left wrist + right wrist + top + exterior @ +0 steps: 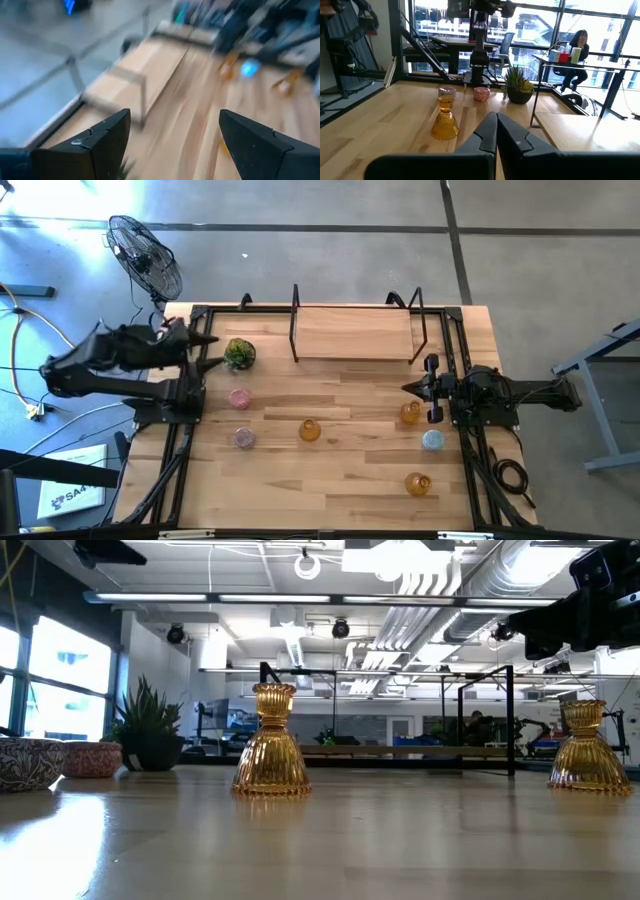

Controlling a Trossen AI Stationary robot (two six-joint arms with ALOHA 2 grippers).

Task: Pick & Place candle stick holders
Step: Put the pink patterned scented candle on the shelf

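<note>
Wooden table [350, 480], bearing: raised wooden shelf [355, 332] at far edge; green plant ball [239, 353] near left edge; two pink holders [239, 398] [245, 438] below it; three amber holders [310, 430] [410, 413] [418, 484]; one blue holder [432, 441] near right edge.

Left end effector [208, 350] is raised with fingers spread, while right end effector [408, 388] rests closed.

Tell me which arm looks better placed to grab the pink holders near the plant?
Probably the left. Its hand is open and hovers beside the plant, close to the two pink holders. The right hand is shut, across the table by an amber holder.
</note>
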